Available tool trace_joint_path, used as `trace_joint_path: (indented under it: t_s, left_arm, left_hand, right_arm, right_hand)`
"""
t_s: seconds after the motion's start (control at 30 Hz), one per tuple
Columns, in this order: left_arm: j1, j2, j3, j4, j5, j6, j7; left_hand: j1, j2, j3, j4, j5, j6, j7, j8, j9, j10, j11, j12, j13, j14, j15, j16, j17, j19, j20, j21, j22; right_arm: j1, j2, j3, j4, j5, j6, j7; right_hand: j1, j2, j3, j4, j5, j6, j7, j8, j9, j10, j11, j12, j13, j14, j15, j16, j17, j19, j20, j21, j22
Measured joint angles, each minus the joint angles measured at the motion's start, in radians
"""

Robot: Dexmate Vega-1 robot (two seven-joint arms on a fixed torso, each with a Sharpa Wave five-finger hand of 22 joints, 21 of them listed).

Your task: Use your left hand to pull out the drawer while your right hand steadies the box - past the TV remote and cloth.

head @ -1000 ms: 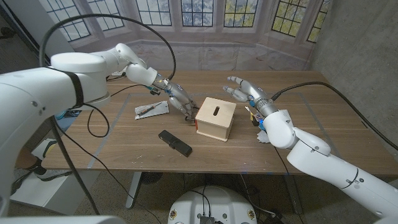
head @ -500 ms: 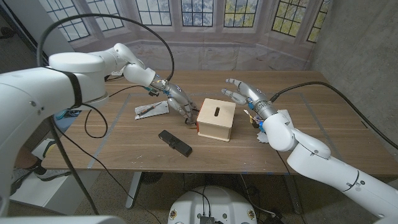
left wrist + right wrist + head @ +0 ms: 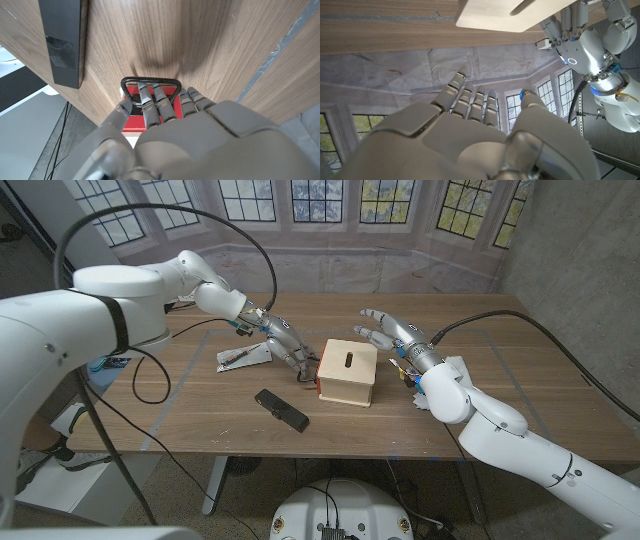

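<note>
Two robot hands are at work over one wooden table (image 3: 200,410). We count one box (image 3: 347,372), pale wood with a single dark slot in its top, standing near the table's middle. One red drawer (image 3: 150,107) shows at the box's left side; the left wrist view shows its red face and one dark wire handle (image 3: 150,81), a closed loop, in front of it.

Left hand (image 3: 285,340): reaches down to the left face of the box. In the left wrist view its fingers (image 3: 146,102) pass through the loop of the handle, hooked on it. We log this hand as hooking the handle. How far the drawer is out we cannot tell.

Right hand (image 3: 390,330): hovers behind and to the right of the box, fingers spread and apart, holding nothing. In the head view it seems clear of the box top, though contact cannot be ruled out from this angle. The right wrist view shows the box's pale top beyond its fingertips.

Other items, each counted once: one black TV remote (image 3: 281,409) lying on the table in front of the box, to its left, apart from it; one white cloth (image 3: 246,355) lying left of the left hand; one crumpled white item (image 3: 452,368) on the table by the right forearm, identity unclear.
</note>
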Motion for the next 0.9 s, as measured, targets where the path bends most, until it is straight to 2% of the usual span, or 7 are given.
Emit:
trace_joint_path:
  t_s: [0.33, 0.9]
  left_arm:
    - [0.001, 0.018, 0.008, -0.009, -0.006, -0.024, -0.011]
    - [-0.035, 0.029, 0.137, -0.039, -0.050, -0.033, 0.055]
  left_hand:
    - [-0.004, 0.004, 0.000, 0.000, 0.000, 0.000, 0.000, 0.000, 0.000, 0.005, 0.006, 0.000, 0.000, 0.006, -0.005, 0.000, 0.000, 0.000, 0.000, 0.000, 0.000]
    - [-0.004, 0.004, 0.000, 0.000, 0.001, 0.000, 0.000, 0.000, -0.001, 0.005, 0.006, -0.004, 0.000, 0.005, -0.005, 0.000, 0.000, 0.000, 0.000, 0.000, 0.000]
  right_arm:
    - [0.007, 0.019, -0.003, 0.020, -0.005, 0.014, 0.006]
    - [-0.014, 0.027, 0.008, 0.029, -0.014, 0.039, -0.007]
  right_hand:
    - [0.000, 0.000, -0.002, -0.002, 0.000, 0.000, 0.000, 0.000, 0.000, 0.002, 0.003, 0.000, 0.000, 0.000, 0.000, 0.000, 0.000, 0.000, 0.000, 0.000, 0.000]
    - [0.000, 0.000, -0.002, -0.002, 0.000, 0.006, 0.006, 0.000, 0.000, 0.002, 0.003, 0.000, 0.000, 0.004, -0.004, 0.000, 0.000, 0.000, 0.000, 0.000, 0.000]
